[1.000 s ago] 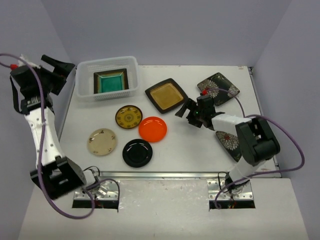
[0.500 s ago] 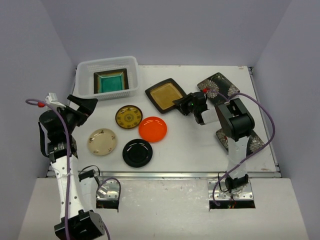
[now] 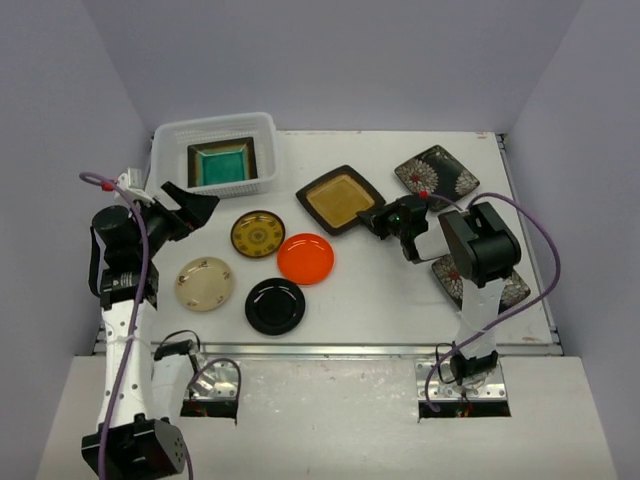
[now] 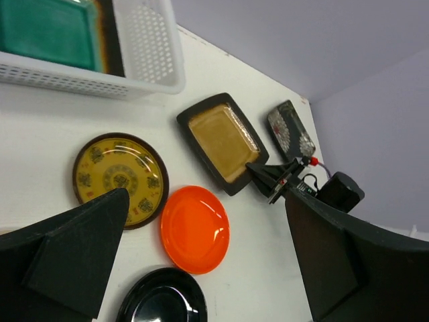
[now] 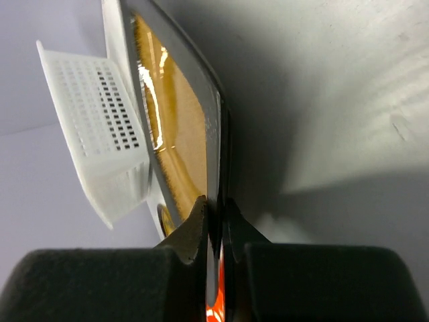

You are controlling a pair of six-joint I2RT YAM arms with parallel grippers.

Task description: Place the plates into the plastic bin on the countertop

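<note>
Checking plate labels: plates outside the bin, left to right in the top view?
cream round plate → yellow-patterned round plate → black round plate → orange round plate → amber square plate → far black square plate with white flowers → near black square plate with white flowers

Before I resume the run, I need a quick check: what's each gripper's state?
Left gripper: open, holding nothing.
Right gripper: shut on the rim of the amber plate.
</note>
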